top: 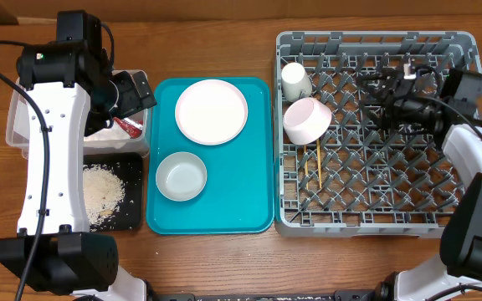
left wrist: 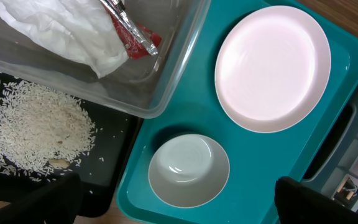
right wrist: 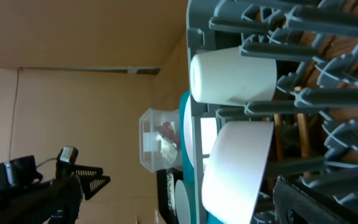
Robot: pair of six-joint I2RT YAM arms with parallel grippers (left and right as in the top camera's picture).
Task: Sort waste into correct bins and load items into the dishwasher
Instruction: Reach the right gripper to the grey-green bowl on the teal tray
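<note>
cup [top: 295,80], pink bowl [top: 307,120] and chopsticks [top: 315,163] are racked, napkin [left wrist: 55,28] and wrapper are binned, rice is not, plate [top: 211,111] and green bowl [top: 182,177] are left to load, and both jaws are seen apart, empty.

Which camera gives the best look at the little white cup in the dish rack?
Right wrist view: the white cup appears large and close among the pegs of the dish rack. Overhead shows it whole but small, in the rack's corner. Left wrist view misses it entirely.
</note>
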